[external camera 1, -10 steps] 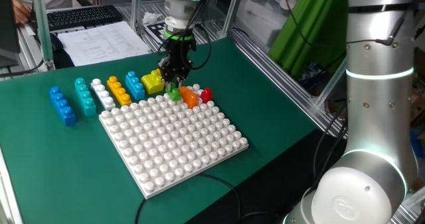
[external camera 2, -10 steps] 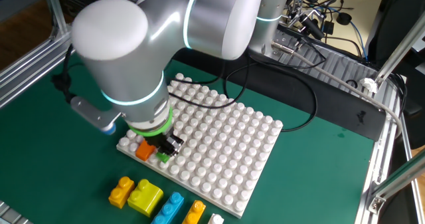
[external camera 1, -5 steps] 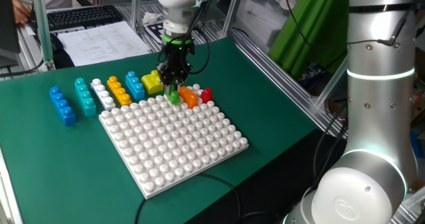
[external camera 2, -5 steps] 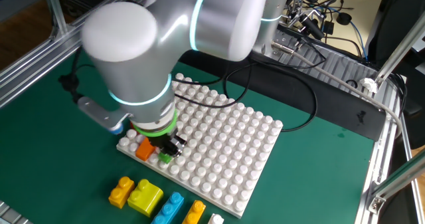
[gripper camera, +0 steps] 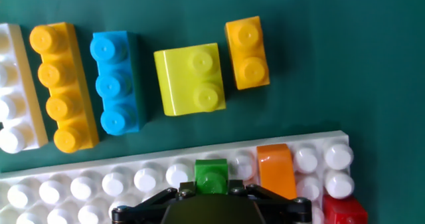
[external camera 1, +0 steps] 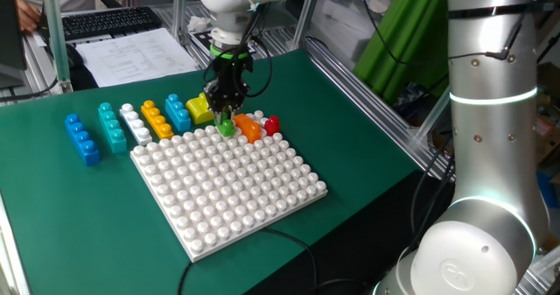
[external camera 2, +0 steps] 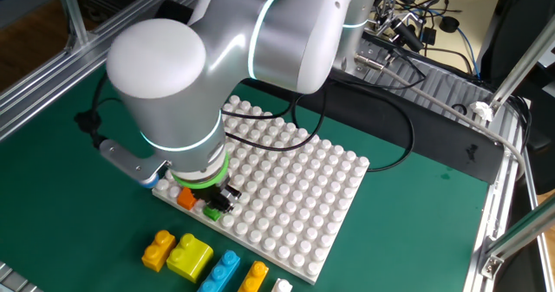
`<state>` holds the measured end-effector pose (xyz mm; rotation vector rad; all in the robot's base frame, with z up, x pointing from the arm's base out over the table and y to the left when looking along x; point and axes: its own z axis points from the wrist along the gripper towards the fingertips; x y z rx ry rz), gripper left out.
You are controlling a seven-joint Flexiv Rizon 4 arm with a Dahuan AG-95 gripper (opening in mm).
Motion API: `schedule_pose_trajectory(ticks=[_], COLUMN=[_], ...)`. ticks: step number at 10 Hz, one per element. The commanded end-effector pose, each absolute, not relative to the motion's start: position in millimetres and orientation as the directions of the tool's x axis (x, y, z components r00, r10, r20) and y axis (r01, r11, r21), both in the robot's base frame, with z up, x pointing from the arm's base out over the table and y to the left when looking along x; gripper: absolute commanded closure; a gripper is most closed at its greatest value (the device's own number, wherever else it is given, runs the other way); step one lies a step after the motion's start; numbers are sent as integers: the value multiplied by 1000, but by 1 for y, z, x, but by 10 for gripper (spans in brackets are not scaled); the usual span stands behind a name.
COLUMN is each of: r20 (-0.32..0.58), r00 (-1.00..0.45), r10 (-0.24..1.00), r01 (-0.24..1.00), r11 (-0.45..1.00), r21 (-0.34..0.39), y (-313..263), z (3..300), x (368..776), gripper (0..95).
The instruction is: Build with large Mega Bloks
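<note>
No legible writing or brand marks on any item.

Loose on the green mat, left to right: blue four-stud brick (external camera 1: 81,139); teal brick (external camera 1: 111,126); white brick (external camera 1: 135,124); orange-yellow four-stud brick (gripper camera: 60,86); light blue three-stud brick (gripper camera: 115,82); lime yellow block (gripper camera: 190,79), two studs beside a smooth slope; yellow two-stud brick (gripper camera: 246,52). All glossy moulded plastic with round studs.

White baseplate (external camera 1: 229,186): square, studded. On its far edge: small green brick (gripper camera: 212,176), orange sloped brick (gripper camera: 275,170), red brick (gripper camera: 343,209).

Gripper (gripper camera: 214,192): fingers narrowed onto the green brick.
</note>
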<state>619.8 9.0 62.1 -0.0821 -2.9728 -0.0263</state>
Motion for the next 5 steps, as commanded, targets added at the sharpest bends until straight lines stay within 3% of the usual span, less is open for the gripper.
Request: schedule_pose_trajectory(ticks=[1,5], r20=[162,153], r00=[-985,-987], r10=[52,41], r01=[55,43], r11=[998,999], r21=[13,11], y=[9,10], z=[62,60], x=[618,620], gripper=[950,950])
